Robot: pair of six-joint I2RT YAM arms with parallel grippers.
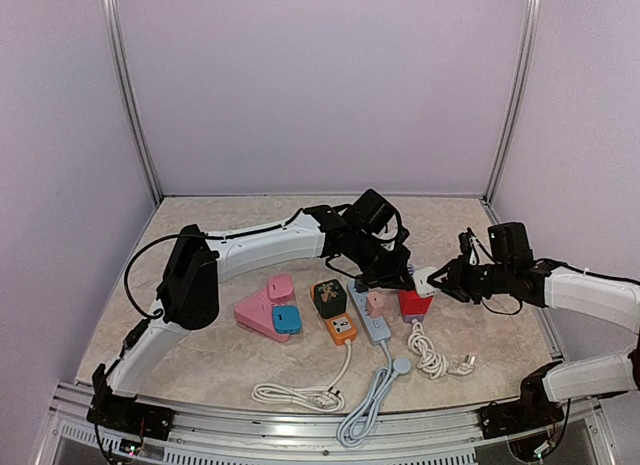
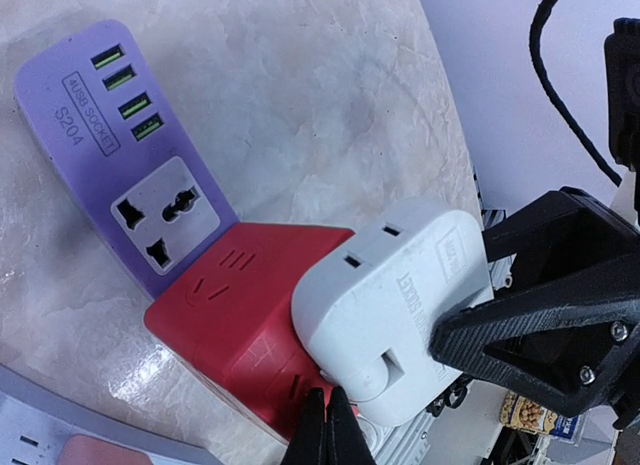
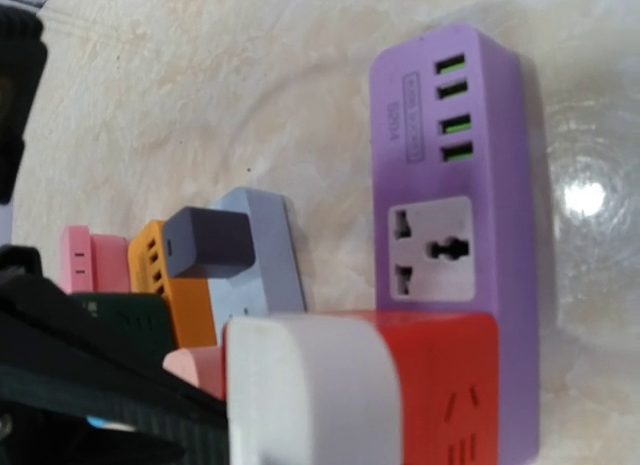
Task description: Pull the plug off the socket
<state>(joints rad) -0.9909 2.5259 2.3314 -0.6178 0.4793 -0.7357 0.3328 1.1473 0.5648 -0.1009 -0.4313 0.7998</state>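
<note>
A white plug (image 2: 395, 305) sits in a red socket cube (image 2: 235, 330) on a purple socket block (image 2: 125, 155). My right gripper (image 1: 447, 280) is shut on the white plug (image 1: 426, 282); its black fingers (image 2: 520, 315) clamp the plug's outer end. My left gripper (image 2: 328, 430) is shut, its tips pressed against the red cube (image 1: 413, 305) just under the plug. In the right wrist view the plug (image 3: 310, 395) is still against the red cube (image 3: 450, 385), with the purple block (image 3: 450, 165) behind.
A grey power strip (image 1: 372, 323), orange socket (image 1: 341, 328), dark green cube (image 1: 330, 297) and pink and blue sockets (image 1: 265, 310) lie left of the red cube. White cables (image 1: 295, 393) (image 1: 432, 359) and a grey cable (image 1: 368, 403) trail toward the front edge.
</note>
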